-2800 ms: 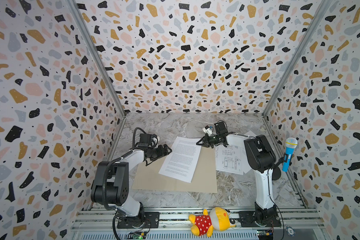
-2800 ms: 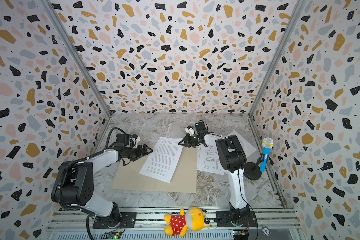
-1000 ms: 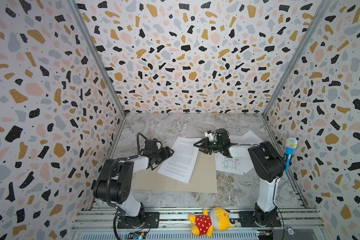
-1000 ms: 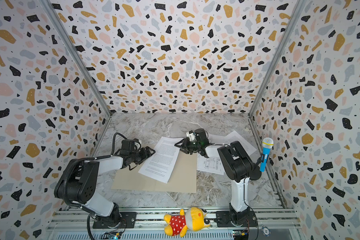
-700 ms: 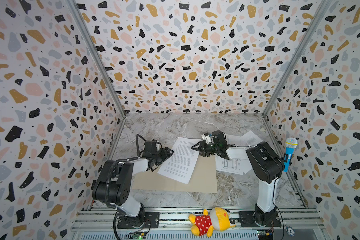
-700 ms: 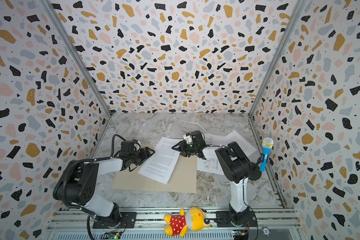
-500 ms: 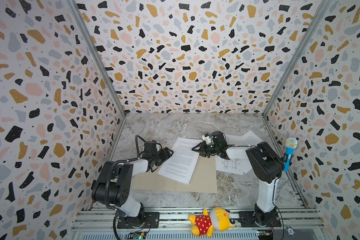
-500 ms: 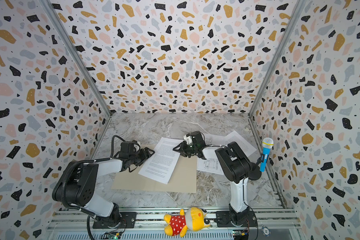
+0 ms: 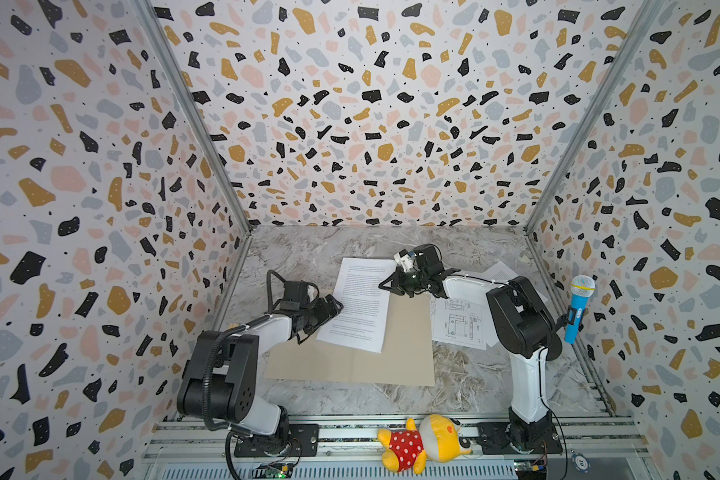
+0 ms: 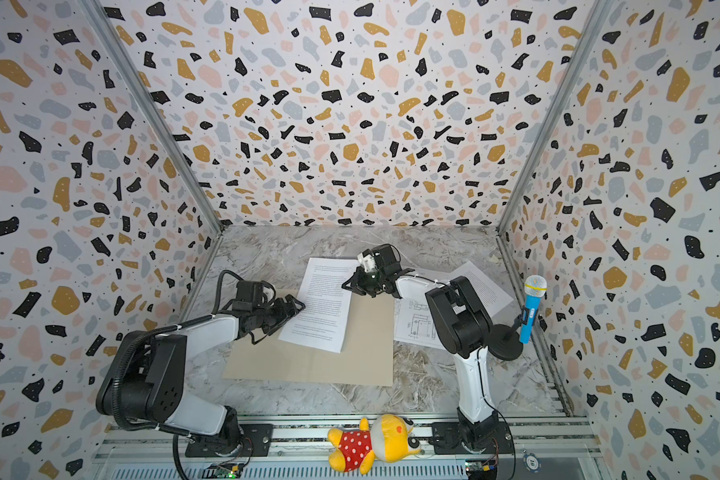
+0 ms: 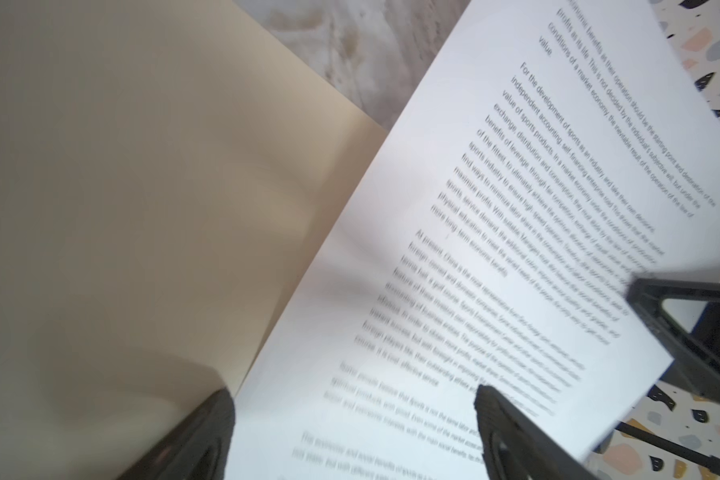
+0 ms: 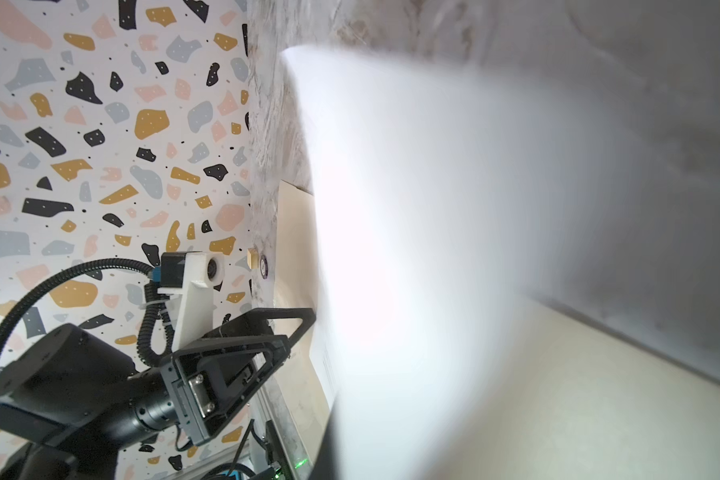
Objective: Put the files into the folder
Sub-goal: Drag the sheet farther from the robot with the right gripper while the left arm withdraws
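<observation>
The right pincer [image 9: 385,284] is pressed together on the right edge of the text sheet [image 9: 360,305]. This sheet lies slanted across the tan folder [image 9: 350,365], and its far end reaches past the folder over the tabletop [image 9: 308,253]. The left pincer [image 9: 328,312] stands spread at the sheet's left edge. The drawing sheet [image 9: 458,322] lies just right of the folder, with a second printed page [image 9: 501,272] beyond it.
</observation>
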